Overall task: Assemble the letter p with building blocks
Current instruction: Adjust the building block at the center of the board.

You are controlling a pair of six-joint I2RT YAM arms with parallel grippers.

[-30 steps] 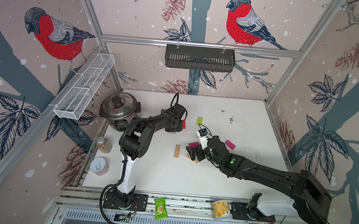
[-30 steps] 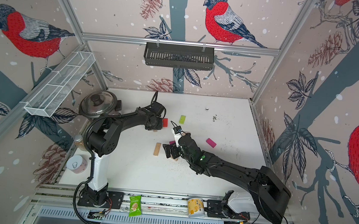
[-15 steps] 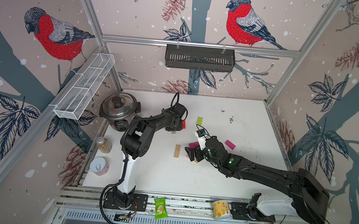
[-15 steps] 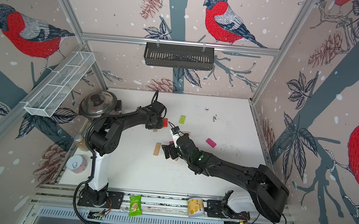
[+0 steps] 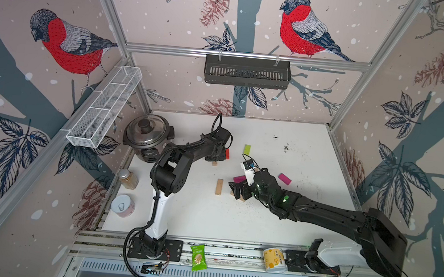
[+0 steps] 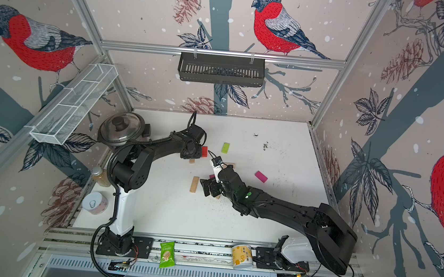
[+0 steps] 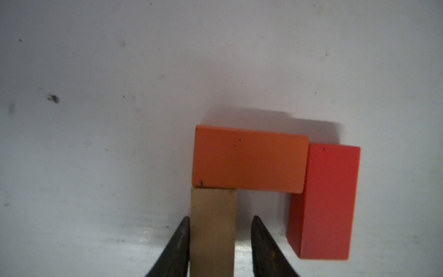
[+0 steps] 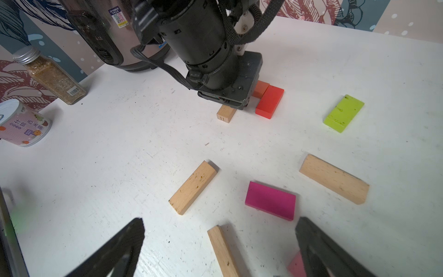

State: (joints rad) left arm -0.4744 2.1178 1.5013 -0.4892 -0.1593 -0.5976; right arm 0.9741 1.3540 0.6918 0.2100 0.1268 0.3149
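The letter p stands as a start only: an orange block [image 7: 249, 159] across the end of a tan block [image 7: 212, 230], with a red block [image 7: 326, 203] at its other end. My left gripper [image 7: 220, 223] straddles the tan block, open; one finger touches it and the other stands apart. In both top views this group lies by the red block [image 5: 227, 153] [image 6: 204, 152]. My right gripper [image 8: 220, 223] [image 5: 238, 192] hangs wide open over a tan block standing on its edge [image 8: 223, 249]. Loose building blocks lie around: magenta [image 8: 270, 200], tan [image 8: 193, 187] [image 8: 334, 178], lime-green [image 8: 344, 112].
A rice cooker [image 5: 146, 134], a spice jar [image 5: 128, 179] and a can [image 5: 122, 206] stand along the left side. Another magenta block [image 5: 284, 178] lies right of my right wrist. A green snack packet [image 5: 198, 256] and a paper cup [image 5: 274, 259] sit on the front rail.
My right gripper has shifted slightly toward the front left, over the tan block on its edge. The left arm has shifted slightly toward the back.
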